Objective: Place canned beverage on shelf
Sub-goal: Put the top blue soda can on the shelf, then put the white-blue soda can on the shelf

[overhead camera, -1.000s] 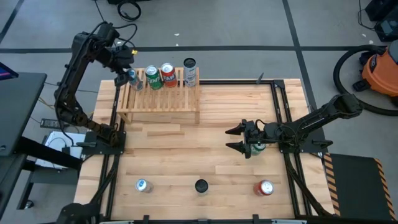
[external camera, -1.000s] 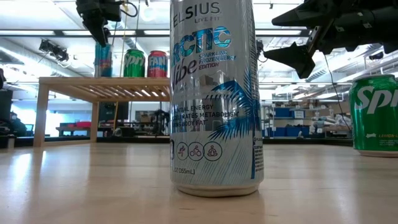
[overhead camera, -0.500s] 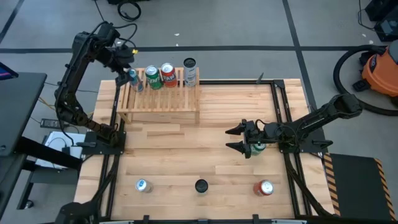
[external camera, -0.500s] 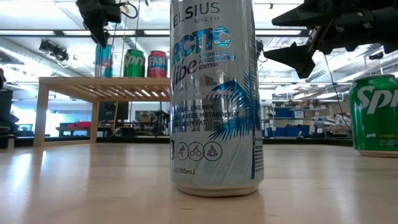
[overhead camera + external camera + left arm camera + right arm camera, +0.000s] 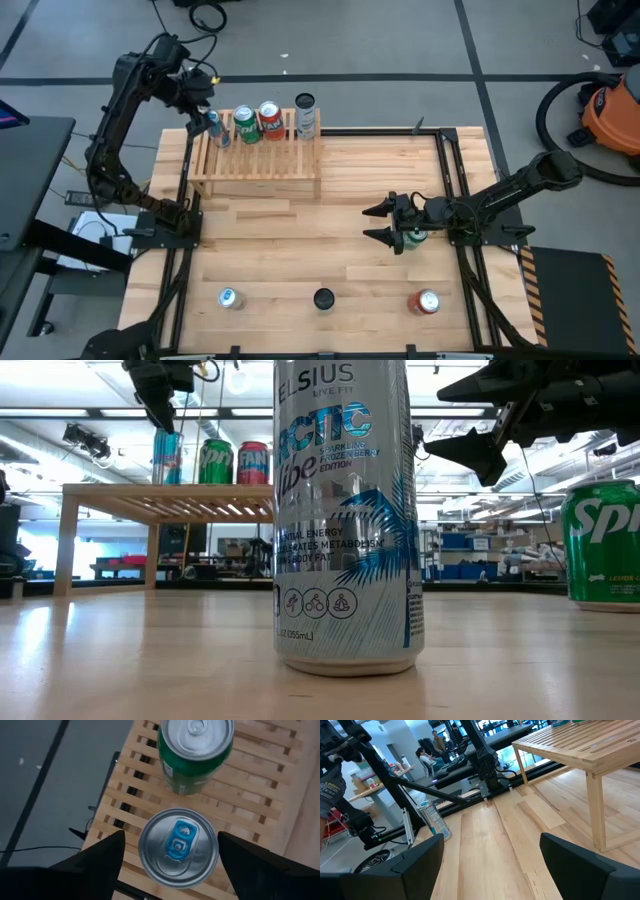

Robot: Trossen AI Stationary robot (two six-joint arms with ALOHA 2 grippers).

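Note:
The light-wood slatted shelf [image 5: 260,165] stands at the table's far left. Along its far edge stand a slim blue can [image 5: 212,126], a green can [image 5: 244,125], a red can [image 5: 270,120] and a white can [image 5: 306,116], all upright on their bases on the slats. My left gripper [image 5: 171,833] hangs open above the slim blue can [image 5: 178,845], pointing steeply down. One finger stands on either side of the can's top without touching it. My right gripper [image 5: 378,224] waits open and level above the table's middle right.
A tall Celsius can [image 5: 323,298], a blue-topped can [image 5: 230,297] and a red can [image 5: 427,302] stand near the table's front edge. A green Sprite can [image 5: 600,545] stands below my right arm. Dark frame rails [image 5: 455,190] run along both table sides.
My left gripper has opened over the slim blue can's top and let go of it, and its wrist has rolled slightly. The can stays upright on the shelf's far left corner.

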